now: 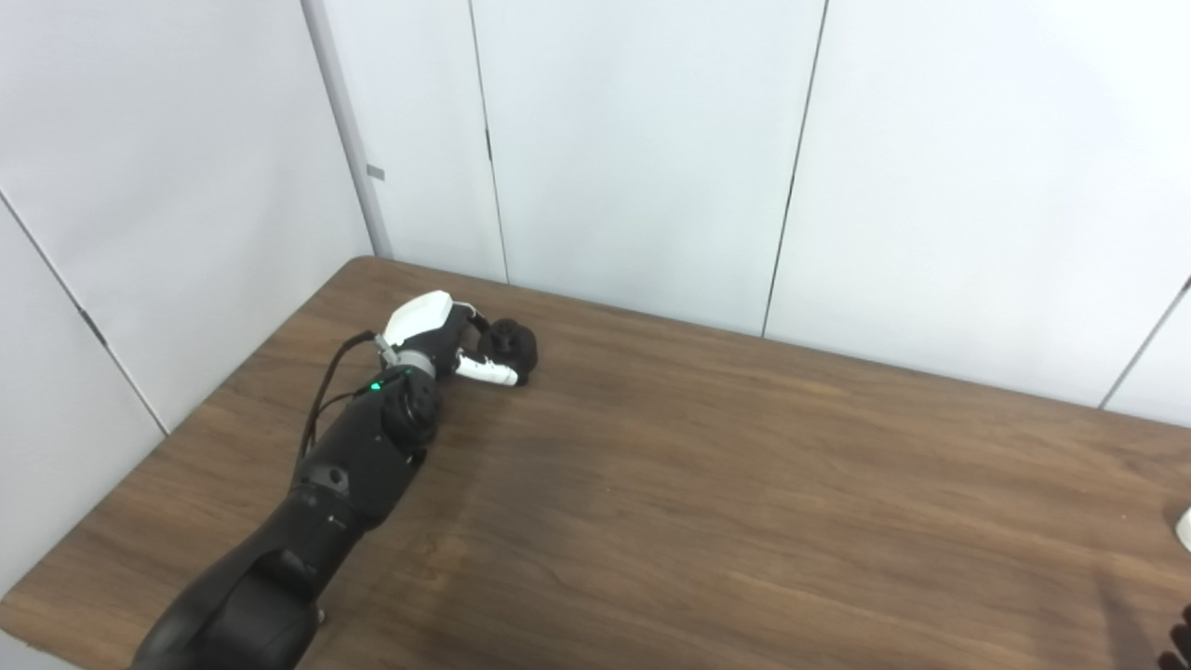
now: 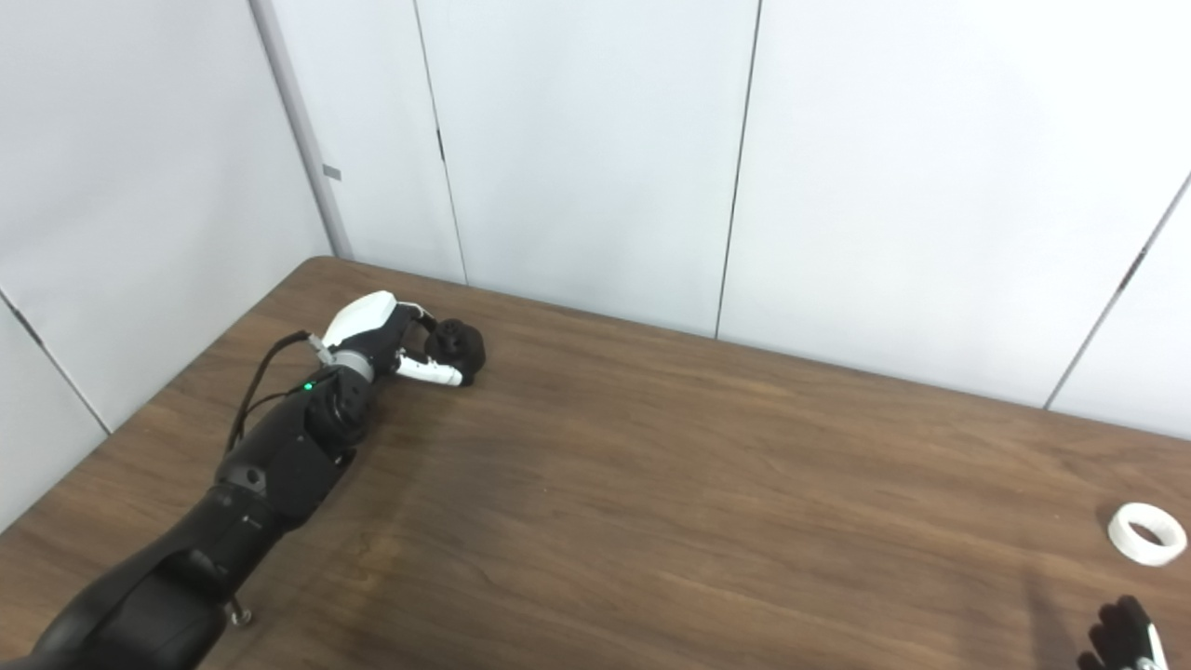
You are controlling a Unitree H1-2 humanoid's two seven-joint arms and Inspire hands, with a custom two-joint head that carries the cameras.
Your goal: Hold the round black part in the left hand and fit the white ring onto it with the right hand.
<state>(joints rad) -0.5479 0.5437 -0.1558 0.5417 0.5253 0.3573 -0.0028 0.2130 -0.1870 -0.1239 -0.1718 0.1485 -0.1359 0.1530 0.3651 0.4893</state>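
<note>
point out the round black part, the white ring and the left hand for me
round black part [image 2: 458,346], right eye view, on its dark rounded body by the fingers
white ring [image 2: 1147,533], right eye view, on its rim, lying on the table
left hand [image 2: 381,337], right eye view, between the white back shell and the thumb

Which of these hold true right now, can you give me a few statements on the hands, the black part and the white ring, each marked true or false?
1. The left hand has its fingers around the round black part at the table's far left. True.
2. The white ring is already on the black part. False: it lies alone on the table at the far right.
3. The right hand holds the ring. False: it is apart from the ring, nearer the camera.
4. The ring lies flat. True.
</note>
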